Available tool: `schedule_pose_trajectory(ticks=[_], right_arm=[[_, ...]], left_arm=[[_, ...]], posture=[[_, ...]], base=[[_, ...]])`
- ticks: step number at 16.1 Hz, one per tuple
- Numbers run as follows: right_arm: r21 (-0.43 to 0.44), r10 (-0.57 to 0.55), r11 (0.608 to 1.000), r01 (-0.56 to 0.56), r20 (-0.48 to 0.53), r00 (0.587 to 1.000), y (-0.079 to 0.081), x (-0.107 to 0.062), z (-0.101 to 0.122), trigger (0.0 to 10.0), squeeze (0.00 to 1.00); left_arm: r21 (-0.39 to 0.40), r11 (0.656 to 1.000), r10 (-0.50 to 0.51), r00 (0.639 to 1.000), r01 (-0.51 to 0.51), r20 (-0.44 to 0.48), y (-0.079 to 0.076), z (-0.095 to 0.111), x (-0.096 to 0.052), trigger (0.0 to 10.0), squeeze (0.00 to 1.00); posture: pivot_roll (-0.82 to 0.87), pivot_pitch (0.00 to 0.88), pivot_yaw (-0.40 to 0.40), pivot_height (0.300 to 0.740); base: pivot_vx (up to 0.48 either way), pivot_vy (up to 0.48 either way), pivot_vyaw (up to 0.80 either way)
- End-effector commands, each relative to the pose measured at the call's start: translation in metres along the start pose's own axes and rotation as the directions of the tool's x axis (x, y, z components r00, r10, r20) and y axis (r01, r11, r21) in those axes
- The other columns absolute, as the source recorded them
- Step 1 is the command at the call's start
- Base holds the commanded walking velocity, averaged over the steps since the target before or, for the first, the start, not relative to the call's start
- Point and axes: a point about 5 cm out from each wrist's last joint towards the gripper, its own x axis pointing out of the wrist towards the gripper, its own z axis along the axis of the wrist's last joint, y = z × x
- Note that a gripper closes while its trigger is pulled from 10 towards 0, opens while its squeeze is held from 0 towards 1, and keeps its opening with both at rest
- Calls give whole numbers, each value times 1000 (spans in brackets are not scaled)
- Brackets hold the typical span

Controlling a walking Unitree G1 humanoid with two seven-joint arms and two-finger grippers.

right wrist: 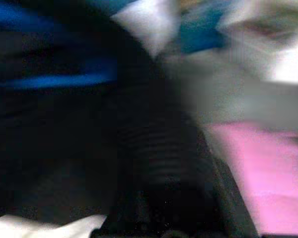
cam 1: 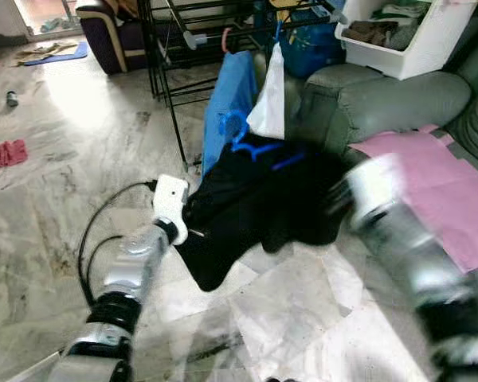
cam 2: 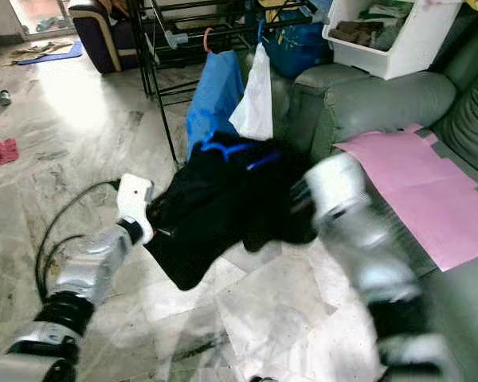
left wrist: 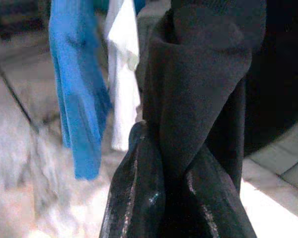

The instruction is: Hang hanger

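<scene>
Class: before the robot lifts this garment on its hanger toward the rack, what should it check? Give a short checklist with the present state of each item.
1. Left gripper pinches the black garment: ok, fabric is bunched between its fingers.
2. Right gripper's hold: cannot tell, that arm is blurred.
3. Blue hanger sits in the garment: ok, its hook shows at the top.
4. Hanger on the rack: not ok, not yet hung.
5. Room on the rack beside the blue cloth and white cloth: cannot tell.
</scene>
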Motion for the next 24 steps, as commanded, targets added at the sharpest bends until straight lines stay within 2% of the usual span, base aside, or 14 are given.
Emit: schedule_pose_trajectory(ticks=[1,2,3,5,6,8,9,13,16,19,20,21,22,24], right_arm=[[16,-183,983,183,5,983,-39,-5,1,0,0],[20,-292,956,292,14,956,-66,-8,7,0,0],[36,-354,935,353,18,935,-84,-10,11,0,0],[44,-397,917,396,10,918,-104,-10,13,0,0],[42,-402,915,401,9,916,-107,-8,13,0,0],[41,-391,920,391,-3,920,-107,-6,10,0,0],[32,-382,924,382,-19,924,-105,-6,5,0,0],[29,-366,929,368,-58,929,-102,-6,-8,0,0],[41,-344,937,347,-63,937,-98,-3,-11,0,0],[62,-289,955,292,-46,956,-91,3,-5,0,0],[63,-285,956,288,-45,957,-91,3,-5,0,0],[85,-252,963,254,-35,967,-90,7,2,0,0],[157,-192,969,190,-2,981,-90,13,19,0,0],[150,-138,980,132,30,990,-91,18,37,0,0]], left_arm=[[58,998,16,999,-19,48,12,9,-8,0,0],[87,996,-4,1000,2,30,17,5,-14,0,0],[110,994,-14,1000,12,15,23,3,-20,0,0],[136,987,-90,996,86,21,32,6,-32,0,0],[134,984,-125,991,119,37,32,9,-35,0,0],[129,974,-200,976,188,91,31,15,-42,0,0],[72,964,-266,952,257,150,27,22,-46,0,0],[-22,936,-338,916,351,218,22,29,-52,0,0],[-109,923,-331,904,370,269,22,36,-51,0,0],[-106,869,-462,870,483,173,7,24,-58,0,0],[-102,867,-469,868,488,163,7,22,-58,0,0],[-101,849,-507,854,518,117,5,16,-62,0,0],[-95,837,-540,841,539,17,5,-1,-69,0,0],[-93,828,-558,828,553,-52,6,-13,-76,0,0]], posture=[[-35,78,-30,740],[-36,79,-28,740],[-35,80,-28,740],[-29,81,-30,740],[-25,80,-32,740],[-20,80,-36,740],[-20,79,-38,740],[-21,74,-41,740],[-22,71,-41,740],[-21,71,-38,740],[-19,70,-38,740],[-17,71,-35,740],[-17,71,-35,740],[-18,71,-34,740]], base=[[0,0,0],[0,0,0],[0,0,0],[0,0,0],[0,0,0],[0,0,0],[0,0,0],[0,0,0],[0,0,0],[0,0,0],[0,0,0],[0,0,0],[0,0,0],[0,0,0]])
